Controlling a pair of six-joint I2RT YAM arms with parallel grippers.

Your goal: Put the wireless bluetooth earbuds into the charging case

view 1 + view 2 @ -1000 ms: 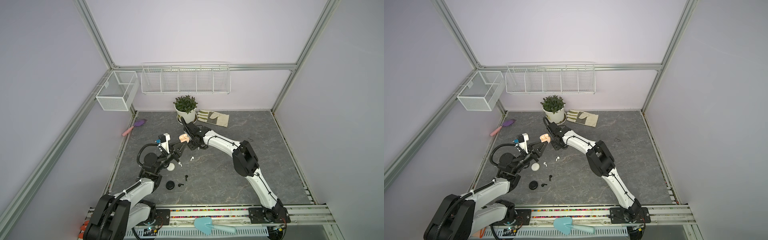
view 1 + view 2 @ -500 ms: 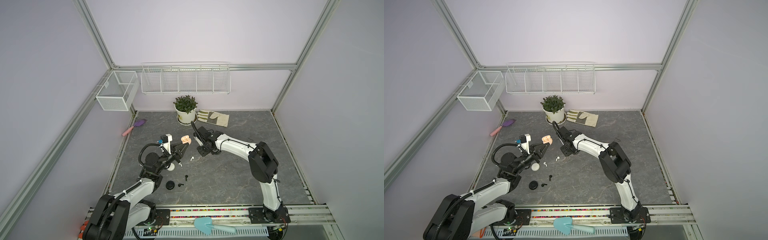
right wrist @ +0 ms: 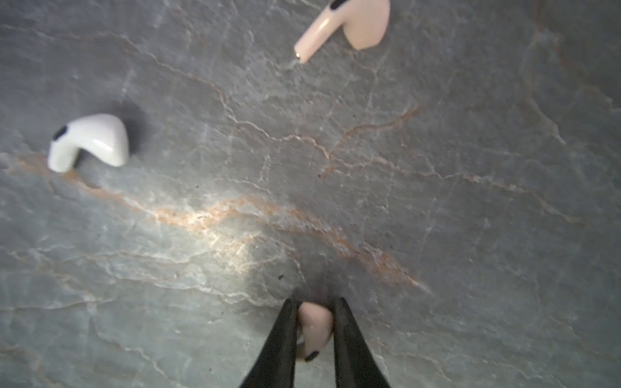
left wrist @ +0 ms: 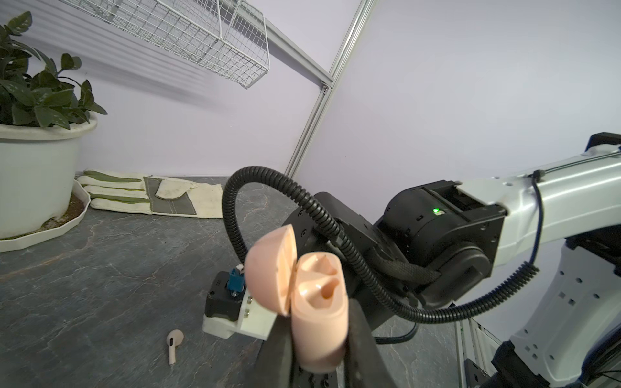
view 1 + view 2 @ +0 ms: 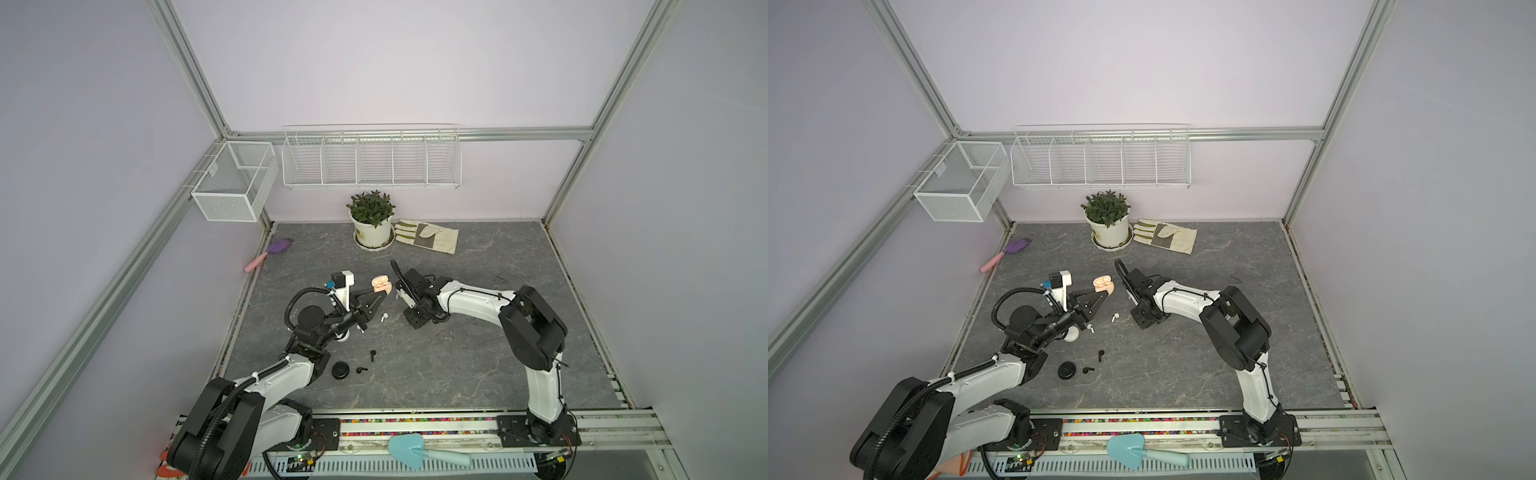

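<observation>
Gripping the peach-pink charging case (image 4: 319, 302) firmly by its lower half, the left gripper (image 4: 319, 339) holds it off the table in front of the potted plant (image 5: 371, 216). The lid is swung open and both sockets are showing. The right gripper (image 3: 315, 312) points straight down at the grey table (image 5: 478, 353), a little farther from the potted plant than the case is. Its jaws are pinched almost together on a pink earbud (image 3: 314, 331) caught at their very tips. I cannot tell whether that earbud touches the surface or hangs just above it. A second pink earbud (image 3: 349, 27) and a white earbud (image 3: 89, 141) lie loose on the table near that gripper, well apart from each other. Farther still from the potted plant lie two black earbuds (image 5: 372, 354), close together and just beside a round black case (image 5: 341, 370).
</observation>
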